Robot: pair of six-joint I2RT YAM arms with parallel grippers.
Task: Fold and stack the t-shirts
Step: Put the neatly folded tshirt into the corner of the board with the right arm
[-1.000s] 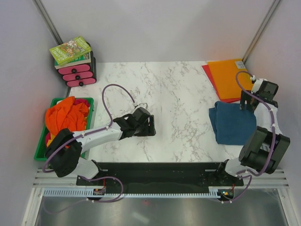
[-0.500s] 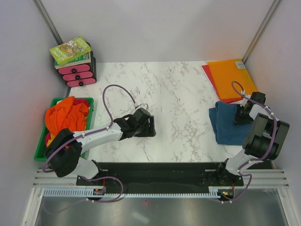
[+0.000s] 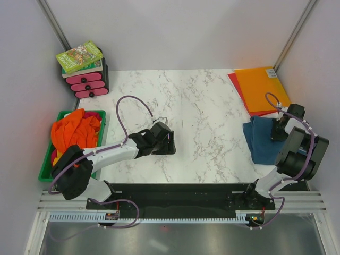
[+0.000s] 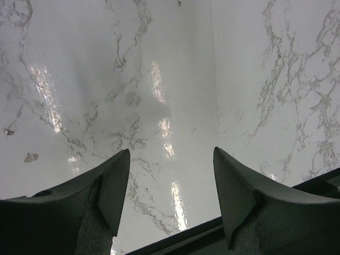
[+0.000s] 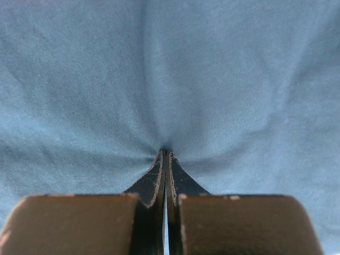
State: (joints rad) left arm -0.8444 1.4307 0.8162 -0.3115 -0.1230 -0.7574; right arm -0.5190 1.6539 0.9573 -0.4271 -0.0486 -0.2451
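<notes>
The dark blue t-shirt (image 3: 260,144) lies on the marble bench (image 3: 202,101), just nearer the arms than the orange folder (image 3: 260,87). The right hand (image 5: 166,154) is pinched together on a pucker of its cloth. Well left of the folder, the left hand (image 4: 170,154) hangs with fingers apart over bare marble. Farther left still, the orange t-shirts (image 3: 74,133) are heaped in a green tray (image 3: 44,169).

Surface: glossy white marble-pattern table (image 3: 202,106), streaked with bright light reflections (image 4: 164,127) | Enclosure: plain pale walls (image 3: 175,32) on three sides, slanting metal posts (image 3: 53,24) at both far corners | Near edge: black base plate (image 3: 180,192), then slotted aluminium rail (image 3: 175,215) | Far-left corner: pink drawer unit (image 3: 87,85)
</notes>
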